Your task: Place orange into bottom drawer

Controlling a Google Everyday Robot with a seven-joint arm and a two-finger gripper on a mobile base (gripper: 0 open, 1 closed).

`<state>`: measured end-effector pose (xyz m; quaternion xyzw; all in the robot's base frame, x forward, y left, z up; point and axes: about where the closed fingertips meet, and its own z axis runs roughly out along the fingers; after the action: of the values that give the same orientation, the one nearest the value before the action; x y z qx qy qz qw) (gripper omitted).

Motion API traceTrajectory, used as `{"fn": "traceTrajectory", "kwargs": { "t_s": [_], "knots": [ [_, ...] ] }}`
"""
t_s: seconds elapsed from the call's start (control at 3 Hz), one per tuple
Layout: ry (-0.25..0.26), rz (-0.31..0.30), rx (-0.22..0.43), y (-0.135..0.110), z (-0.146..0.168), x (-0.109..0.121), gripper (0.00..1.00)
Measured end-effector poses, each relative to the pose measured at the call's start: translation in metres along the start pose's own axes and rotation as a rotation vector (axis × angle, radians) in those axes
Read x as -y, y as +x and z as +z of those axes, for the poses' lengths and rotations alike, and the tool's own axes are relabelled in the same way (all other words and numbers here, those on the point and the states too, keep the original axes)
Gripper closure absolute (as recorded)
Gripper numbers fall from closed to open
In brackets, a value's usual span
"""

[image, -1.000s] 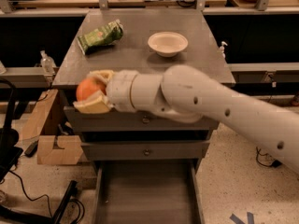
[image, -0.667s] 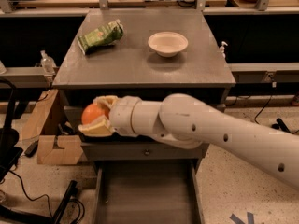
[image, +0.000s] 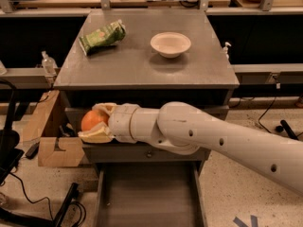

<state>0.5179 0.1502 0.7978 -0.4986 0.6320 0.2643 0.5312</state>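
My gripper (image: 97, 123) is shut on the orange (image: 93, 119), a small round orange fruit held between its cream fingers. It hangs in front of the cabinet's left side, level with the upper drawer fronts and below the cabinet top. The bottom drawer (image: 105, 197) is pulled open below and to the right of the gripper, a wide shallow grey tray with low side walls. My white arm reaches in from the right across the drawer fronts.
A green snack bag (image: 102, 36) and a white bowl (image: 170, 44) sit on the grey cabinet top (image: 142, 65). A cardboard box (image: 49, 141) stands left of the cabinet. Cables and a black stand lie on the floor at lower left.
My gripper has moved downward and slightly right with the orange, from the cabinet top's edge to the level of the upper drawer fronts.
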Motion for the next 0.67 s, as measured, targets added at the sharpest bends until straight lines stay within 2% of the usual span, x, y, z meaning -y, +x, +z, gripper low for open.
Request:
{"fn": "traceTrajectory", "kwargs": {
  "t_s": [0.33, 0.67],
  "knots": [
    [-0.021, -0.021, 0.018, 0.031, 0.027, -0.012, 1.0],
    [-0.081, -0.082, 0.076, 0.106, 0.048, -0.028, 1.0]
  ]
}}
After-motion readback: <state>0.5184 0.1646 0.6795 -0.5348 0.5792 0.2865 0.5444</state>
